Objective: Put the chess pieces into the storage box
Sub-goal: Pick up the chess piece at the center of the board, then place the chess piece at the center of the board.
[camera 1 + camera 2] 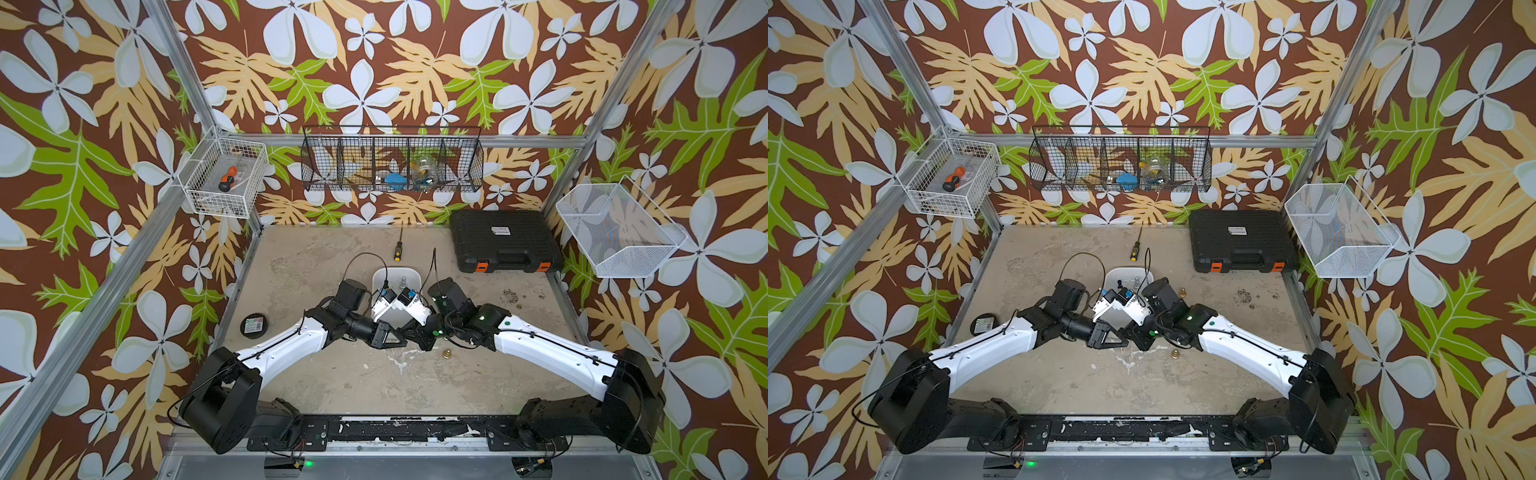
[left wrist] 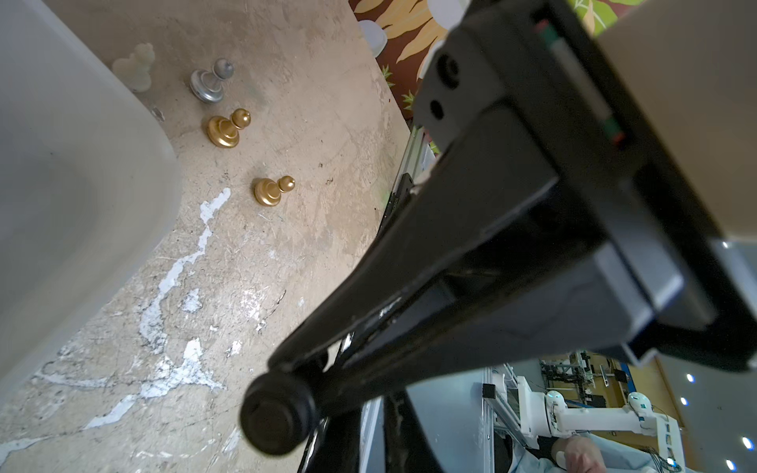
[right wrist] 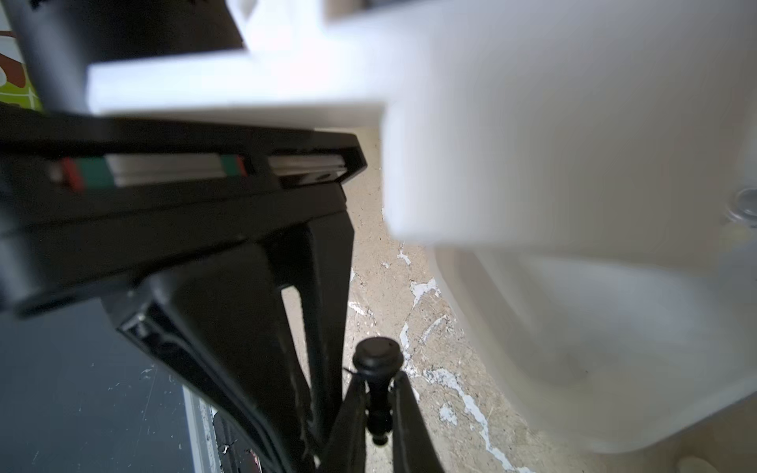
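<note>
Chess pieces: small black pawn-shaped piece (image 2: pixel 278 413) pinched at neck by right gripper, jaws closed onto it, round base poking past tips. Left gripper slightly open, nothing between fingers, tip just beside right fingers. Both grippers on near side of shallow white plastic storage tub (image 1: pixel 409 274), mid-table. Silver metal pawn (image 1: pixel 402 282) upright inside tub. On table right of tub: cream pawn (image 2: pixel 135 69) just beside tub's edge, second silver pawn (image 2: pixel 209 82), gold pawn (image 2: pixel 225 129), second gold pawn (image 2: pixel 272 190).
</note>
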You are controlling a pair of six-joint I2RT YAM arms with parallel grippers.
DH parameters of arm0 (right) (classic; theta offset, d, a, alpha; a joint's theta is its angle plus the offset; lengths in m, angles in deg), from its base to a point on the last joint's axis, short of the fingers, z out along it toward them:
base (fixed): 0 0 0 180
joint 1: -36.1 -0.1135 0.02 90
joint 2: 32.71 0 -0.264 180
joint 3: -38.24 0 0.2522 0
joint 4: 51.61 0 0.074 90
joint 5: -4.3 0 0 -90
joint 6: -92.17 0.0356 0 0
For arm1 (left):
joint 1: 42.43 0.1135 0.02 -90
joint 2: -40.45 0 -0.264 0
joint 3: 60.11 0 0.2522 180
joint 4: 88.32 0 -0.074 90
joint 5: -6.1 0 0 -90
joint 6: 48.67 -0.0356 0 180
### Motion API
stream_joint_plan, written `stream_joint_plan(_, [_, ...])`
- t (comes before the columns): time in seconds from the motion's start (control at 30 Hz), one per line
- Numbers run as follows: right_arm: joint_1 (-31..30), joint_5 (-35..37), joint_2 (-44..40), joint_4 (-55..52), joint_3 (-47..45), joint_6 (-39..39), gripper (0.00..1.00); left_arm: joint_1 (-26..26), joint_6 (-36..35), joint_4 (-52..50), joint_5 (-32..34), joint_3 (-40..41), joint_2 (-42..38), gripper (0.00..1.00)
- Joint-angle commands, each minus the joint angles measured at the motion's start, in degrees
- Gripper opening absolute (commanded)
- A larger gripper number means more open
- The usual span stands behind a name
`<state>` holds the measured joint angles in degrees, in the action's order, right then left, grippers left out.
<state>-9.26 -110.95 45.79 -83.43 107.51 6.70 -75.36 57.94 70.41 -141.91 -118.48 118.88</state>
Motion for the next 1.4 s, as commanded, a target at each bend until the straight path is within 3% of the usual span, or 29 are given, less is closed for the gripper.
stream_joint_plan(0.0, [0.0,1.3,0.0,0.7,0.2,1.1,0.07,0.1,0.6,1.8,-2.5,0.0,-0.3,0.14])
stream_joint_plan(0.1, [0.0,6.0,-0.1,-3.0,1.4,2.6,0.07,2.4,0.9,1.3,-2.5,0.2,-3.6,0.16])
stream_joint_plan(0.33, [-0.3,13.1,1.5,-24.1,5.8,7.5,0.07,15.9,11.6,10.1,1.3,7.2,-12.5,0.21])
stream_joint_plan(0.53, [-9.6,23.8,4.2,-41.9,13.0,10.9,0.07,18.1,9.6,7.9,6.0,8.2,-13.0,0.23])
stream_joint_plan(0.7, [-17.1,33.6,16.7,-54.2,18.4,12.4,0.07,18.8,3.2,-1.9,14.2,4.9,-10.2,0.23])
stream_joint_plan(0.83, [-22.2,30.8,25.5,-57.4,24.2,11.1,0.07,22.4,3.7,-3.4,20.2,5.8,-12.5,0.23])
stream_joint_plan(1.03, [-23.6,31.1,35.3,-58.6,30.3,10.1,0.07,29.9,2.9,-5.1,21.7,8.0,-16.1,0.24])
stream_joint_plan(1.37, [-24.5,29.5,40.6,-57.7,29.8,9.1,0.07,30.0,2.0,-5.3,20.7,7.9,-14.1,0.24])
